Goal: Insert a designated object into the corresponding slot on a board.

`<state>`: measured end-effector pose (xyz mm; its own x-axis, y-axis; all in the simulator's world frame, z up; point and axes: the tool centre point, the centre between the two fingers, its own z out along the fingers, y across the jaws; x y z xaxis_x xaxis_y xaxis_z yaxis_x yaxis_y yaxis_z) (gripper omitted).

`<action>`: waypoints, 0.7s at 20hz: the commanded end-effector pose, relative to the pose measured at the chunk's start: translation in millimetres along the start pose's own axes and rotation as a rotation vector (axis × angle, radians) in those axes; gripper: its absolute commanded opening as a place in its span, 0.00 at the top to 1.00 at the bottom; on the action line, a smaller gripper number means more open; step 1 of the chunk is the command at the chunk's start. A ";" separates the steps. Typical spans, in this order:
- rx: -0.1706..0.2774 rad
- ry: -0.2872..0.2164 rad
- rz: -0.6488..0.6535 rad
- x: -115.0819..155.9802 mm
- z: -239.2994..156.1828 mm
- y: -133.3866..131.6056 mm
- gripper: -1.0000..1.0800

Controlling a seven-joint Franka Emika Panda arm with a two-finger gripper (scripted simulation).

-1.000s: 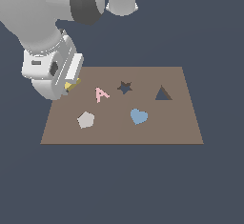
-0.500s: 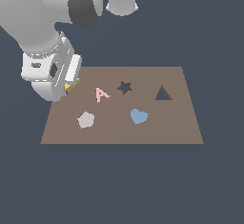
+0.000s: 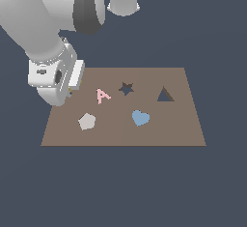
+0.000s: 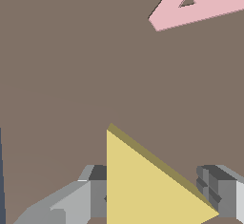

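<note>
Yellow triangle (image 4: pixel 143 185) sat between my gripper's (image 4: pixel 152 194) fingers; grasp step, I judged.
Whether the jaws pinched it I couldn't tell; next called for carrying it across the board (image 3: pixel 169 124) to the slot (image 3: pixel 165 95).

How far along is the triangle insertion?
Done: gripper has reached the yellow triangle, which sits between its jaws. In hand: the grasp; contact isn't clear. Left: carry it across the board, past the pink A, to the empty triangular slot.
</note>
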<state>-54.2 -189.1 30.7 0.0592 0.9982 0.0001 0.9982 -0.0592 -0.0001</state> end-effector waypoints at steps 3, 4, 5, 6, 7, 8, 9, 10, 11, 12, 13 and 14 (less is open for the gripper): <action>0.000 0.000 0.000 -0.3 0.8 0.0 1.00; 0.000 0.000 0.000 -0.3 0.8 0.0 1.00; 0.000 0.000 0.000 -0.3 0.8 0.0 1.00; 0.000 0.000 0.000 -0.3 0.8 0.0 1.00; 0.000 0.000 0.000 -0.3 0.8 0.0 1.00; 0.000 0.000 0.000 -0.3 0.8 0.0 1.00; -0.001 -0.001 0.000 -0.3 0.1 0.4 1.00; -0.001 -0.001 0.000 -0.3 -0.6 0.4 1.00; -0.001 0.000 0.000 -0.3 -2.2 0.4 1.00; 0.000 0.000 0.000 -0.3 -3.8 0.4 1.00; 0.000 0.000 0.000 -0.3 -4.4 0.4 1.00; 0.000 0.000 0.000 -0.2 -2.6 0.2 1.00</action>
<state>-53.8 -189.5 33.7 0.0593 0.9982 -0.0003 0.9982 -0.0593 0.0006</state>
